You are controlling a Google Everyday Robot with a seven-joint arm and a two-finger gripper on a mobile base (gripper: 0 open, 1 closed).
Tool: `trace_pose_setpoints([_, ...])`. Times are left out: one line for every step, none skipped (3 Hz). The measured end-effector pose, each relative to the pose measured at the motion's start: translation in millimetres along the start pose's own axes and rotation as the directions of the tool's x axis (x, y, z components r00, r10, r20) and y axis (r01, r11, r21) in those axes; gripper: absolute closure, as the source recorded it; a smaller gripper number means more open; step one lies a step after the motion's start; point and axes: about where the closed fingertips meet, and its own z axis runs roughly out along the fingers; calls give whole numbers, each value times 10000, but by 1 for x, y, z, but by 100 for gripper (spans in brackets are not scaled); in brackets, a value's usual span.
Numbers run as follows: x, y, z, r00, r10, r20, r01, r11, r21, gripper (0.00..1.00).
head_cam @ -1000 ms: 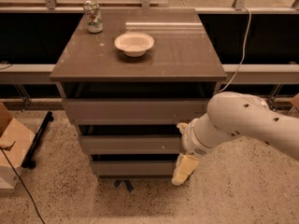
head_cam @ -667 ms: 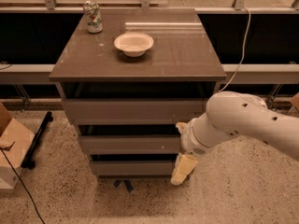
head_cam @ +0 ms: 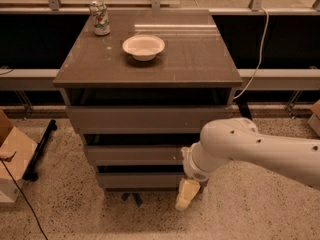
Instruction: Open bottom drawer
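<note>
Where the white arm (head_cam: 260, 149) crosses the cabinet (head_cam: 190, 59), it hides the right end of the bottom drawer (head_cam: 140, 180) (lowest front, near the floor); the gripper (head_cam: 187, 194) hangs just beside it, fully open.

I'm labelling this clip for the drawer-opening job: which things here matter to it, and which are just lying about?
Part of the job:
bottom drawer, lowest front of the cabinet
gripper, low by that drawer's right end as pictured

Just lying about:
white bowl and can on the cabinet top
cardboard box on the floor, picture's left
cable hanging, picture's right
</note>
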Motion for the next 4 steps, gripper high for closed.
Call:
trace_pose_setpoints([20,-8,59,9995,257,161,-259,9996,78,0])
trace_pose_setpoints([60,-31,139,9919,1147,542,-1157,9932,151,0])
trace_pose_setpoints([83,-40,185,9824,1730,702,-1732,9849,-32,0])
trace_pose_setpoints([108,-45,221,9628,2529,951,-2514,9675,-284,0])
